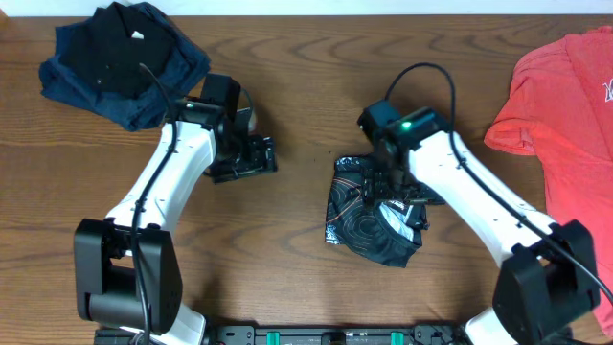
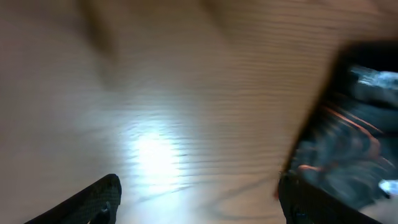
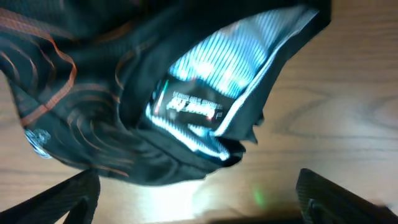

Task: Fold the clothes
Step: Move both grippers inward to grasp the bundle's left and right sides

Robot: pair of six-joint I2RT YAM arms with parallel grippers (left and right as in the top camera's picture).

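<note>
I have the shiny black sports jersey with thin orange-red contour lines (image 1: pixel 352 218) lying in a compact bundle on the wooden bench (image 1: pixel 287 259), a little right of centre. My right gripper (image 3: pixel 198 193) hangs directly over it with its fingers spread wide and nothing between them. My left gripper (image 2: pixel 199 183) is also spread and empty, over bare wood just to the left of the bundle.

The fold looks nearly done to me but not tidy. A patch of the pale grey inside with its printed label (image 3: pixel 205 93) shows on the right side, and one corner of the fabric sticks out at the lower right.

To finish well, I would lift the right arm straight up first, so that neither finger catches the slippery cloth and drags a layer open. Then I would tuck the loose corner under and press the stack flat, with the left gripper steadying the near edge.

I would keep both arms away from the plain coral-red T-shirt (image 1: pixel 565 105) at the far right and the heap of dark navy and black garments (image 1: pixel 120 53) at the far left.
</note>
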